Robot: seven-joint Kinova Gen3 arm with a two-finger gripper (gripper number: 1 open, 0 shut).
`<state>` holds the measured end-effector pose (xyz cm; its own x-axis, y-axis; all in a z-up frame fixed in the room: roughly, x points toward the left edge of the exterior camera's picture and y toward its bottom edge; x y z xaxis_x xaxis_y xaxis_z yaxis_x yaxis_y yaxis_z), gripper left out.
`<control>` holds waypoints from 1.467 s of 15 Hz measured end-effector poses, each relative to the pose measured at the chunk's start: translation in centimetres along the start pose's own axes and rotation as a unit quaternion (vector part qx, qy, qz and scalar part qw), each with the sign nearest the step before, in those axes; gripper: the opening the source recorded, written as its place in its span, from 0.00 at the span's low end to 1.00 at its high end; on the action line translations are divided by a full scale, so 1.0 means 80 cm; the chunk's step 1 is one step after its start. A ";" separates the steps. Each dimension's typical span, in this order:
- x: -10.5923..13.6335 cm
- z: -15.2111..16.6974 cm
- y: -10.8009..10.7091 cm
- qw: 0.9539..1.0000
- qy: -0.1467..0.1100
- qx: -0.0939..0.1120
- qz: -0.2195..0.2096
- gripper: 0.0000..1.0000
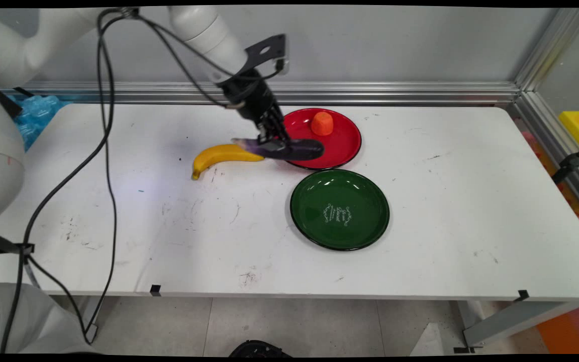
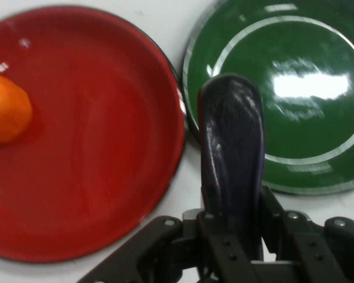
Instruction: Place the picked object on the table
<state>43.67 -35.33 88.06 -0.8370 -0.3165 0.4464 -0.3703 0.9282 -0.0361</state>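
One table [image 1: 420, 261] carries two plates, one red [image 1: 342, 143] and one green [image 1: 340, 208], the green just in front of the red. One banana [image 1: 219, 155] lies left of the red plate. One eggplant [image 1: 289, 148] sits clenched between the jaws of the gripper [image 1: 273, 141], at the red plate's left rim. One orange lump [image 1: 322, 123] rests on the red plate.

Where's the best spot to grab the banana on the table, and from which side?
Grip the banana across its thick middle, coming straight down from above. It lies flat on the table, its right end against the eggplant held in the end effector, so mid-body or the left half is freest.
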 end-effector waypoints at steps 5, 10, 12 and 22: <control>-0.049 0.001 0.027 1.000 -0.015 0.009 0.006 0.00; -0.079 0.010 0.029 0.999 -0.025 0.019 0.005 0.00; -0.092 0.017 0.028 0.999 -0.028 0.020 0.003 0.00; -0.119 0.051 0.021 0.999 -0.024 0.023 -0.010 0.00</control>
<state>49.39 -31.58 80.06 -0.8473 -0.3456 0.4034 -0.4045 0.9120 -0.0684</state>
